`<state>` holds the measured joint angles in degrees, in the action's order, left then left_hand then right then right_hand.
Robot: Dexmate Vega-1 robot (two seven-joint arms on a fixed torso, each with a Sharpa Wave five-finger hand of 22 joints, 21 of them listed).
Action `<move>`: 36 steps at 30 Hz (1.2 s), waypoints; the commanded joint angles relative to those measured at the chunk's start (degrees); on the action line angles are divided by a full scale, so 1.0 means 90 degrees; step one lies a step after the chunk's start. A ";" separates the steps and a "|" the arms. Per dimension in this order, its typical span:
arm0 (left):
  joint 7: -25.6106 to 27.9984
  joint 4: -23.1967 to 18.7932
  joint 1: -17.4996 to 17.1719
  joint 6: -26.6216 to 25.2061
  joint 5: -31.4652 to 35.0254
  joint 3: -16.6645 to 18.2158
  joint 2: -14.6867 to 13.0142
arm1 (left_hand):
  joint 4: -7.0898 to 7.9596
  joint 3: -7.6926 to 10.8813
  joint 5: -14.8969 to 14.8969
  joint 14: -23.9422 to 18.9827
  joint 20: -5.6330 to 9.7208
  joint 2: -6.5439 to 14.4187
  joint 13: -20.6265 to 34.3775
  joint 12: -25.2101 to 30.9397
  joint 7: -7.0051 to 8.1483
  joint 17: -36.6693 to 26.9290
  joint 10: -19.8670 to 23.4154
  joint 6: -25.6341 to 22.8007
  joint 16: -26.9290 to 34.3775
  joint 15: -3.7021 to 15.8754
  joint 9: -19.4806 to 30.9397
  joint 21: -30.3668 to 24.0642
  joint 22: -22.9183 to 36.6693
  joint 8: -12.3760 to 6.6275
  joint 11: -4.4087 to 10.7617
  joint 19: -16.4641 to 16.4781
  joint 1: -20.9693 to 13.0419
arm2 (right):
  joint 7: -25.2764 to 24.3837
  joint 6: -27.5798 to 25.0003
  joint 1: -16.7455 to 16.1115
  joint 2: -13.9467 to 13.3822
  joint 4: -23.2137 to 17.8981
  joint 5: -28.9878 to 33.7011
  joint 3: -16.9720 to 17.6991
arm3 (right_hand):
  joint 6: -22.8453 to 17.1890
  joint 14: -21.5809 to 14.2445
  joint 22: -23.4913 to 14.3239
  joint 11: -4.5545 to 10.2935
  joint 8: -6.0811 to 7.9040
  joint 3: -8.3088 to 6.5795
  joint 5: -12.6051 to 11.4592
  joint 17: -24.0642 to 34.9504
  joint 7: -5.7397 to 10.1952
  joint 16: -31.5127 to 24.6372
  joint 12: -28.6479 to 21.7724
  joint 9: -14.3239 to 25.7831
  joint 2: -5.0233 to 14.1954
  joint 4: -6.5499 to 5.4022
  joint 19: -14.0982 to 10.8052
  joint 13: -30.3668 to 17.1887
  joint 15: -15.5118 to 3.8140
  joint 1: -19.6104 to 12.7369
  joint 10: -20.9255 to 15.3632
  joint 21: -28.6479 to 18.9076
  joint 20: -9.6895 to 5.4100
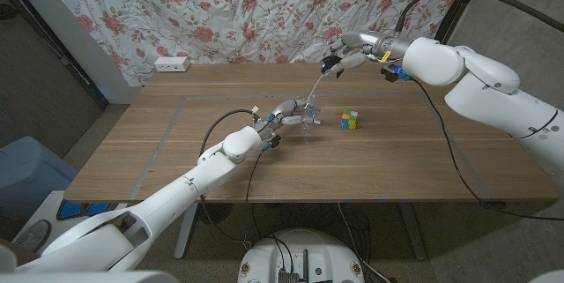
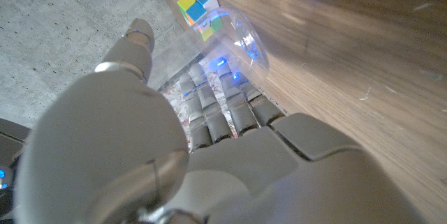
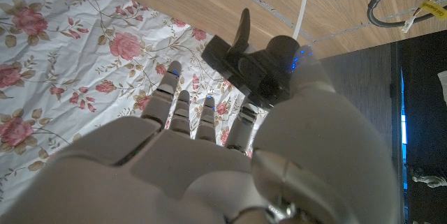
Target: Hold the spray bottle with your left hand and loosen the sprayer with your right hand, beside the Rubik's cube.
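Note:
My left hand [image 1: 289,115] grips a clear spray bottle [image 1: 309,119] above the wooden table [image 1: 159,160], just left of the Rubik's cube [image 1: 350,121]. In the left wrist view the fingers [image 2: 223,112] wrap the clear bottle [image 2: 237,39], with the cube [image 2: 198,8] beyond it. My right hand [image 1: 351,57] is raised above and behind the bottle and holds the black sprayer head [image 1: 330,65]. A thin white tube [image 1: 315,87] slants from the head down toward the bottle's mouth. The right wrist view shows the sprayer head [image 3: 258,60] pinched in that hand [image 3: 209,161], tube [image 3: 302,11] hanging off.
A white power strip [image 1: 172,64] lies at the table's far left edge, under a floral curtain [image 1: 264,5]. A blue bin [image 1: 26,173] stands off the table's left side. Black cables run from both arms over the table.

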<state>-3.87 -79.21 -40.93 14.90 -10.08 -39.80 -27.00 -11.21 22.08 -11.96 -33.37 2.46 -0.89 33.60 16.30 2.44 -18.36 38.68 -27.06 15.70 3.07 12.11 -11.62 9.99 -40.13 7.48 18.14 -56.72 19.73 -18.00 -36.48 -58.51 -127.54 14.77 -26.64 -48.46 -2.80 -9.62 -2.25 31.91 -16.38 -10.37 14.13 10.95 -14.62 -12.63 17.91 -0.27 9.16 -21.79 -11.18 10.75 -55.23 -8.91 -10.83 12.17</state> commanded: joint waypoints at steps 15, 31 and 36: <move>0.0059 -0.0100 -0.0053 -0.0036 0.0043 -0.0002 -0.0038 | 0.0149 0.0151 0.0020 -0.0025 0.0051 0.0767 0.0027 -0.0020 -0.0010 -0.0020 0.0086 -0.0052 -0.0021 0.0679 0.0031 0.0020 0.0010 -0.0028 0.0036 0.0058 0.0663 | -0.0149 0.0094 -0.0086 -0.0222 -0.0100 -0.0337 0.0372 | -0.0035 -0.0079 0.0002 -0.0020 0.0068 -0.0044 -0.0044 0.0015 0.0022 -0.0044 0.0037 -0.0018 0.0092 -0.0016 -0.0031 -0.0023 -0.0032 -0.0053 -0.0115 0.0010 -0.0002; 0.0073 -0.0022 -0.0020 -0.0015 0.0061 0.0004 -0.0027 | 0.0144 0.0143 0.0021 -0.0026 0.0053 0.0758 0.0030 -0.0020 -0.0005 -0.0021 0.0102 -0.0072 -0.0022 0.0687 0.0032 0.0019 0.0010 -0.0035 0.0060 0.0062 0.0651 | -0.0122 0.0239 -0.0057 -0.0371 -0.0020 -0.0797 0.0600 | -0.0064 -0.0119 0.0002 -0.0035 0.0090 -0.0051 -0.0048 0.0014 -0.0002 -0.0056 0.0039 -0.0046 0.0099 -0.0011 -0.0044 -0.0024 -0.0049 -0.0067 -0.0160 0.0010 -0.0001; 0.0081 0.0009 -0.0010 0.0009 0.0067 0.0017 -0.0036 | 0.0146 0.0137 0.0022 -0.0026 0.0051 0.0755 0.0032 -0.0020 -0.0006 -0.0025 0.0107 -0.0073 -0.0020 0.0690 0.0032 0.0020 0.0010 -0.0035 0.0061 0.0058 0.0650 | -0.0103 0.0222 -0.0030 -0.0446 -0.0013 -0.0879 0.0650 | -0.0063 -0.0146 0.0002 -0.0027 0.0094 -0.0052 -0.0049 0.0013 -0.0001 -0.0064 0.0045 -0.0056 0.0099 -0.0010 -0.0049 -0.0025 -0.0036 -0.0069 -0.0164 0.0010 -0.0001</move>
<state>-3.33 -79.60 -41.17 14.79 -9.63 -39.85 -27.21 -11.21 22.08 -11.95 -33.37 2.46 -0.90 33.60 16.09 2.42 -18.50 38.68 -27.04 15.70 3.07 12.11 -11.62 9.99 -39.87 7.48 18.14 -56.72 18.53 -16.27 -37.10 -61.35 -127.98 8.97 -21.97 -48.40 -3.65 -9.62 -2.66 32.50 -16.55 -10.52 14.13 10.86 -14.84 -12.36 17.36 0.02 8.99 -21.79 -11.34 9.96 -55.52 -9.73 -10.83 12.18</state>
